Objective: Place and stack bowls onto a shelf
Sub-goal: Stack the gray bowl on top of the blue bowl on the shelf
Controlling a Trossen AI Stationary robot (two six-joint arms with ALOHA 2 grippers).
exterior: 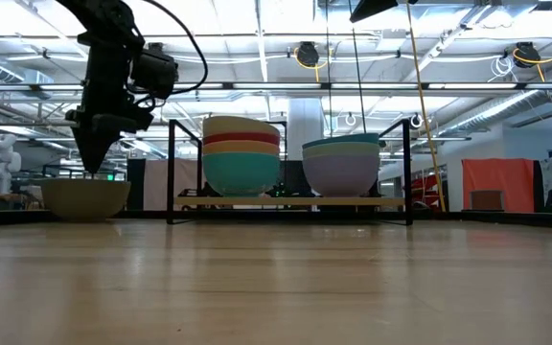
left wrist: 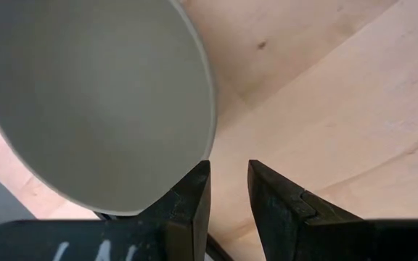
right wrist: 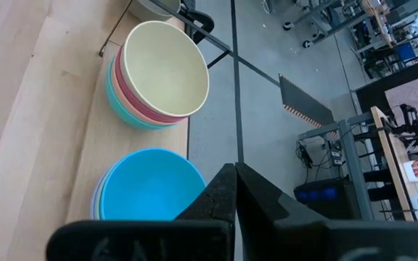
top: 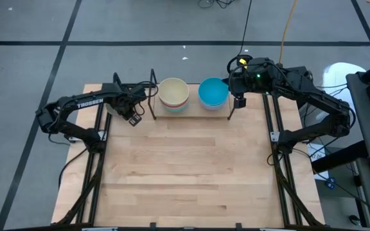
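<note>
Olive-grey bowl (exterior: 85, 198) sits on the tabletop (top: 185, 173) just left of the shelf (exterior: 290, 202), with the left gripper (left wrist: 227, 190) at its rim, fingers parted with nothing between them. On the shelf stand 2 stacks: a cream-topped stack (top: 173, 94) over orange, magenta and cyan, and a blue-topped stack (top: 212, 93) over lavender. Beside the shelf's right end hovers the right gripper (right wrist: 234, 190), fingers pressed together and empty.
</note>
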